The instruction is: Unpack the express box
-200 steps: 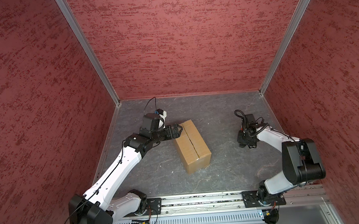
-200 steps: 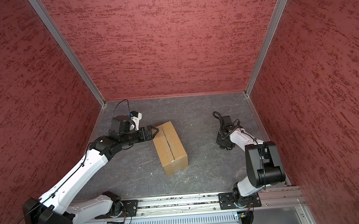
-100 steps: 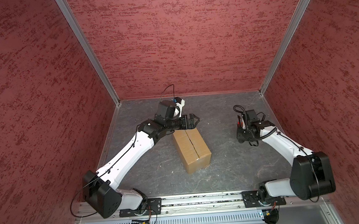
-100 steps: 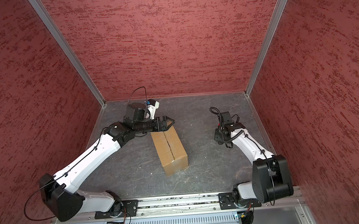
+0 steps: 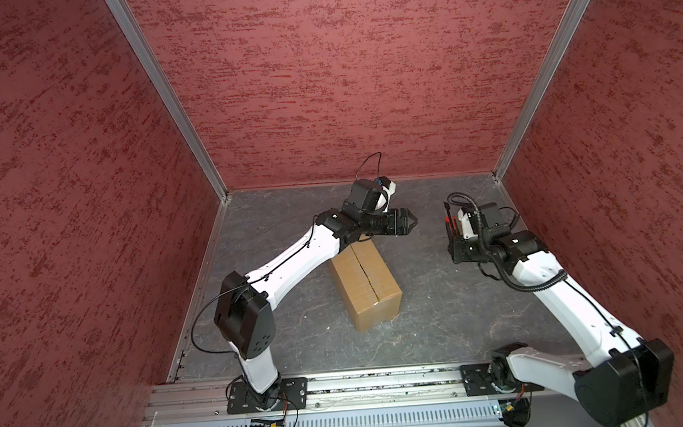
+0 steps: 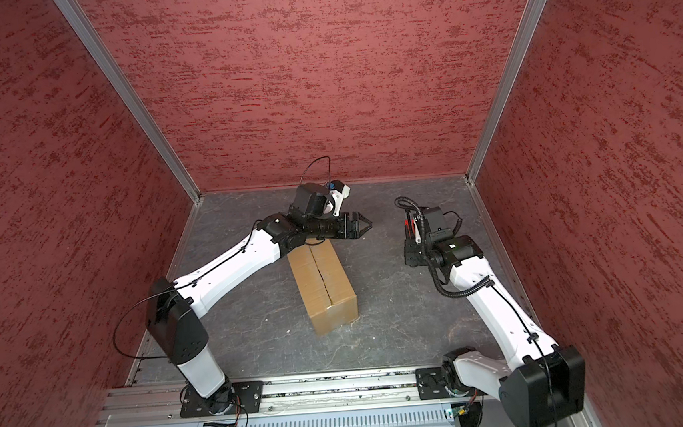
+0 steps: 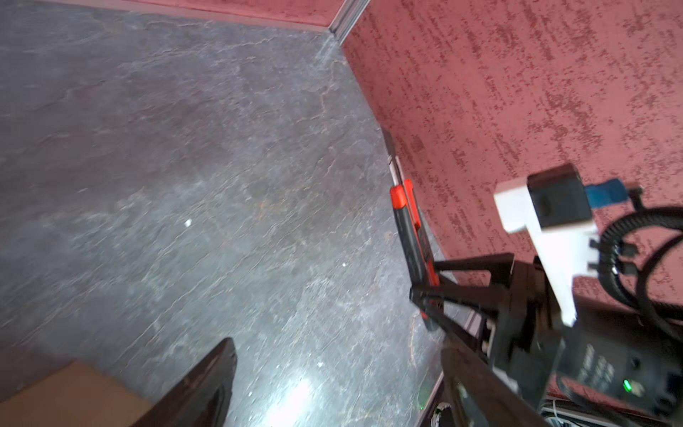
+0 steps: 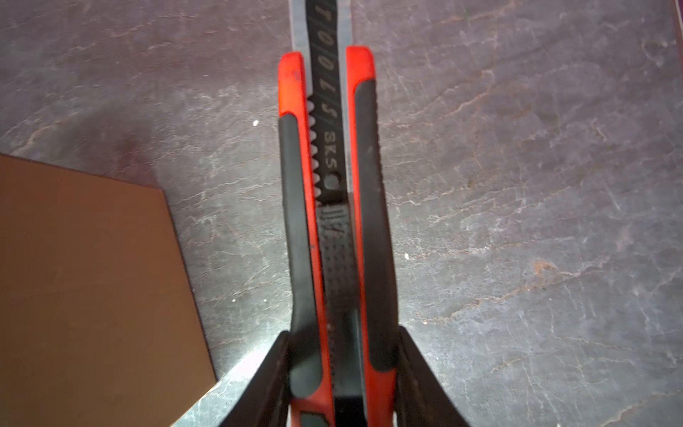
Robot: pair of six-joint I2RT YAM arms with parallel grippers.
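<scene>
The express box [image 5: 366, 289] [image 6: 323, 292], a plain brown carton, lies on the grey floor with its flaps down and a dark slit along the centre seam. My left gripper [image 5: 413, 220] [image 6: 368, 222] hovers above the box's far end, pointing right, open and empty. In the left wrist view its fingers [image 7: 207, 384] stand wide apart over bare floor, and a corner of the box [image 7: 74, 397] shows beside them. My right gripper [image 5: 455, 237] [image 8: 342, 336] is shut on a red-and-black utility knife [image 8: 332, 222] [image 5: 450, 223] [image 7: 410, 229], to the right of the box [image 8: 92, 277].
Red textured walls [image 5: 341, 77] close in the back and both sides. An aluminium rail [image 5: 365, 381] carrying both arm bases runs along the front. The right arm's black cable [image 5: 516, 284] loops beside its wrist.
My left arm has swung from the box's left side up over its far end, with the gripper now pointing right. My right arm has risen well off the table, still holding the knife.
</scene>
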